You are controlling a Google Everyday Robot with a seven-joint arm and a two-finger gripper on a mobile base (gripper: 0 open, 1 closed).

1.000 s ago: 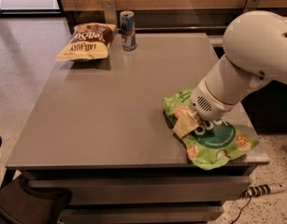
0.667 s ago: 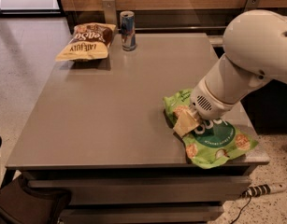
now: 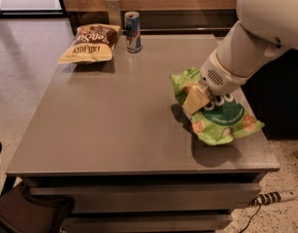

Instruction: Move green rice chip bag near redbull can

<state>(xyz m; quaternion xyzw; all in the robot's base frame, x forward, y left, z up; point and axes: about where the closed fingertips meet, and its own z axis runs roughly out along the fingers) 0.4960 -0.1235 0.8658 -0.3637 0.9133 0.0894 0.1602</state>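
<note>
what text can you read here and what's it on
"LATE JULY", upside down, on the brown-and-cream chip bag.
Green rice chip bag: white lettering half hidden behind the gripper at its upper end, unreadable.
Redbull can: print too blurred to read.

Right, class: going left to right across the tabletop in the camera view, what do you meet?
The brown-and-cream chip bag → redbull can → green rice chip bag, with the gripper down on its left part.

green rice chip bag (image 3: 221, 118) is bright green with a dark oval, tan gripper (image 3: 197, 99) clamped on it. Beyond it: blue-silver redbull can (image 3: 133, 31), brown-cream chip bag (image 3: 90, 43).
</note>
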